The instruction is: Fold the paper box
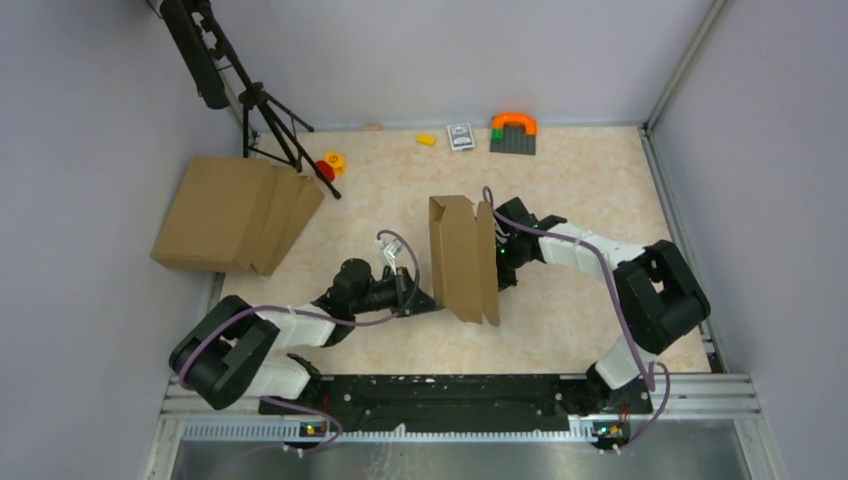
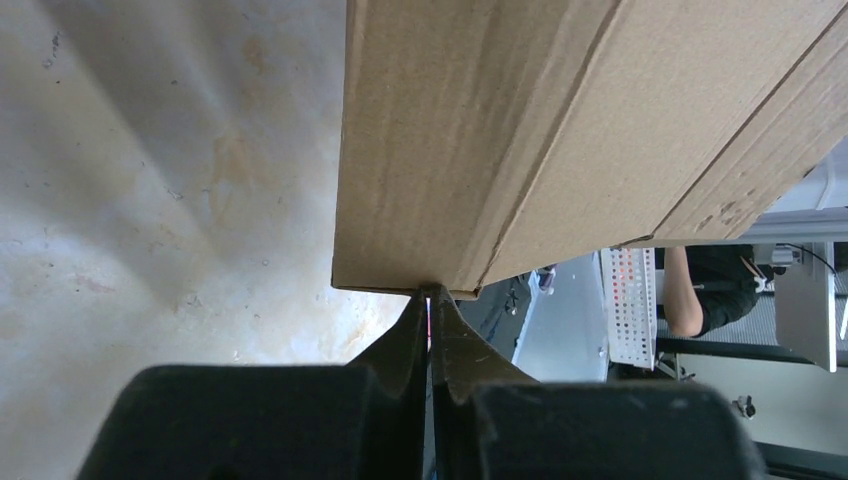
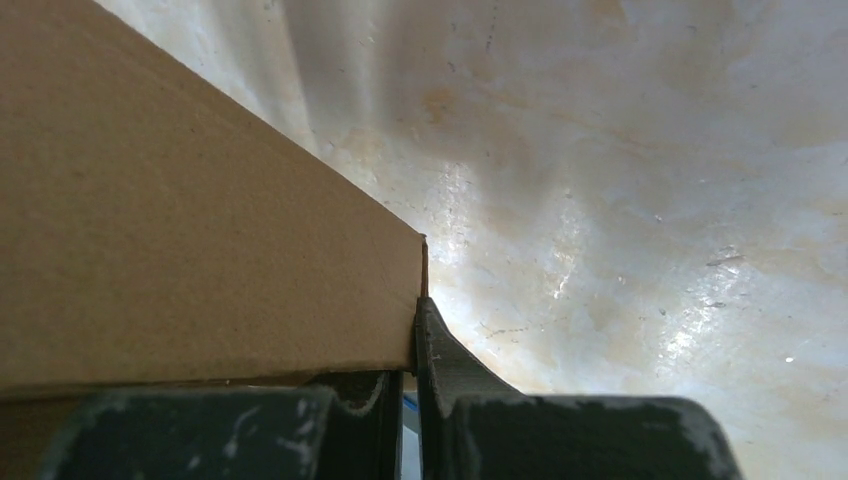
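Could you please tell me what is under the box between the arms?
Table surface shows beside the box in both wrist views. The patch directly beneath is covered from above, so I cannot tell.

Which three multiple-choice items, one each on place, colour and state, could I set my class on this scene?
1. Where is the box? A in the middle; B at the far edge; C in the near left corner.
2. What colour is the arch at the far edge? A blue; B orange; C white.
3. How are the left pincer and right pincer? A both shut; B both wide open; C left shut, right wide open.

Answers: 1 A, the top view shows it central. 2 B, it is bright orange on a grey plate. 3 A, each wrist view shows its pincer closed at the box's edge.
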You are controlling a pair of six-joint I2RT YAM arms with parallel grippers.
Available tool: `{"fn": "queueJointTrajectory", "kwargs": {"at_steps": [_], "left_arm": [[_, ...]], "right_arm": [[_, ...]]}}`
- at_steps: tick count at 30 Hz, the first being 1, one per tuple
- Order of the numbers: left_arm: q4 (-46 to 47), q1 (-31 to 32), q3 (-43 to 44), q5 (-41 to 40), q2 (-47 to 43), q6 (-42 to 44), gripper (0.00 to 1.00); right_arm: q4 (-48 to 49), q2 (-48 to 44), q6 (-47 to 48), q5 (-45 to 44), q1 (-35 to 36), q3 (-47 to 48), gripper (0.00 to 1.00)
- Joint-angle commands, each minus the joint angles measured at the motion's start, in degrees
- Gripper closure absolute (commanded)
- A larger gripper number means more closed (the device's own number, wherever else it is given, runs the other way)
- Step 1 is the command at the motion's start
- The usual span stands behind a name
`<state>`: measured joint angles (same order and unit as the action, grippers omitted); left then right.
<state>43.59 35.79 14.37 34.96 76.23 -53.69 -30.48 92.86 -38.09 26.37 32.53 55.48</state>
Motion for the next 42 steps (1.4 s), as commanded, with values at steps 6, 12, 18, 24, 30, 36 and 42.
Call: {"fn": "queueJointTrajectory", "kwargs": {"at_steps": [6,12,18,24,30,36,42], "left_arm": [[-14.22,0.52,1.53,-5.68,-11.1,8.76,1.0],[-25.23,2.65,0.69,-9.07,-20.17,14.69,1.0],[-27.4,7.44,-3.56,-18.07,-30.55,13.61,0.94],[-20.36,14.49,-5.89,-30.75,-32.75,10.43,0.61],[-12.31,20.92,-4.21,-46.15,-28.38,9.81,0.39],[-10.04,22.03,-0.93,-54.97,-23.37,10.36,0.28],[-8.88,22.04,-1.39,-59.3,-25.78,8.98,0.23]], "right_arm": [[-12.3,3.84,-5.4,-5.65,-0.1,4.35,1.0],[-15.18,4.47,-15.61,-3.39,-0.19,2.52,1.0],[-6.59,-1.64,-31.72,-6.52,-0.19,-0.12,1.0],[14.29,-9.04,-53.6,-9.61,0.86,-4.65,1.0],[22.37,-11.67,-63.92,-19.13,6.87,-2.14,1.0],[25.24,-12.72,-66.67,-22.53,11.1,-3.85,1.0],[27.75,-16.44,-67.83,-27.27,13.95,-8.52,1.0]]}}
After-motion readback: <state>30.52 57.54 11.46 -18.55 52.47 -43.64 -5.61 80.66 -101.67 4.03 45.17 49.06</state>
